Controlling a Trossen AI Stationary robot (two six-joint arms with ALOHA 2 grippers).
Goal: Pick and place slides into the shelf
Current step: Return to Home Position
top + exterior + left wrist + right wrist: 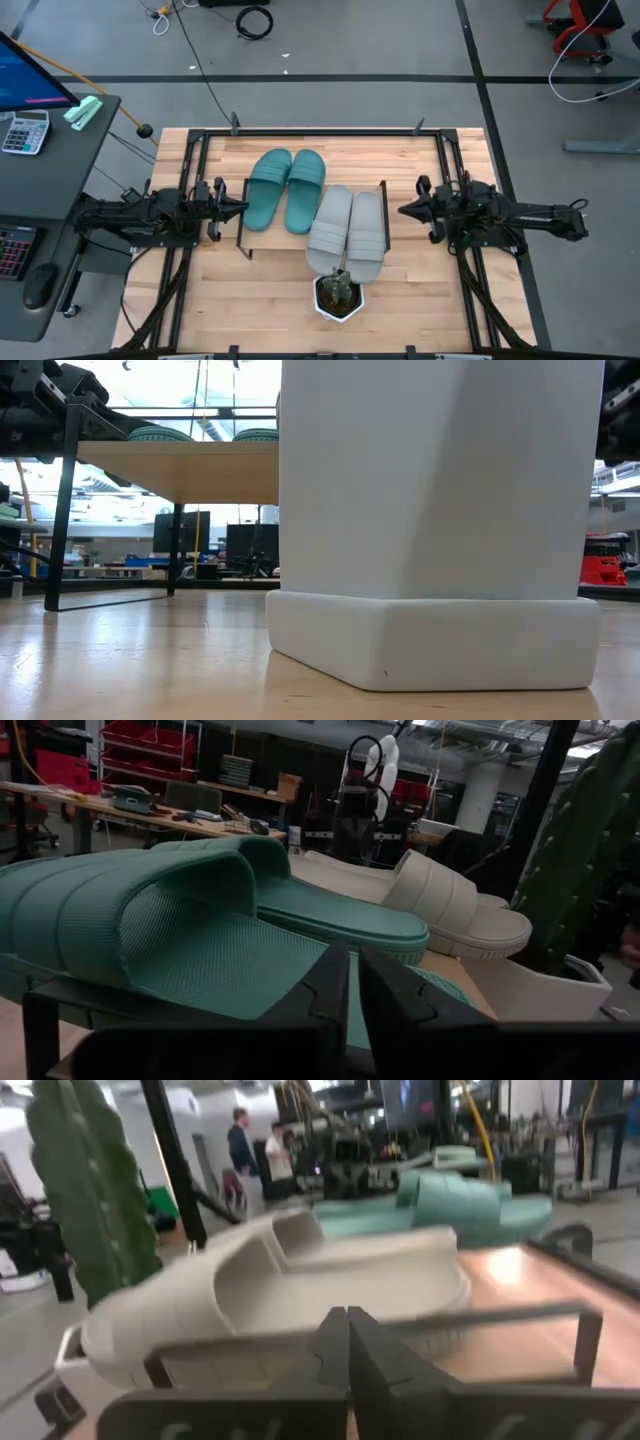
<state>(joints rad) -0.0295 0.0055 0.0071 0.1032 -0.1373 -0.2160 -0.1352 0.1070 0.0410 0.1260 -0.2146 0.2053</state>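
Note:
Two teal-green slides [286, 190] lie side by side, soles down, on the far-left part of the shelf's wood board [265, 236]. Both light grey slides [348, 232] sit beside them to the right, and their near ends stick out past the board's near edge. My left gripper [241, 208] hovers at the shelf's left end, shut and pointing right. In its wrist view the teal slides [170, 930] are close ahead, with the grey slides [440, 895] behind. My right gripper [404, 210] is shut and hovers at the shelf's right end, facing the grey slides [300, 1280].
A white pot with a cactus [338, 295] stands on the table just in front of the grey slides and fills the low view [440, 560]. Black frame rails [190, 160] run along the table's edges. People stand in the room beyond [240, 1140].

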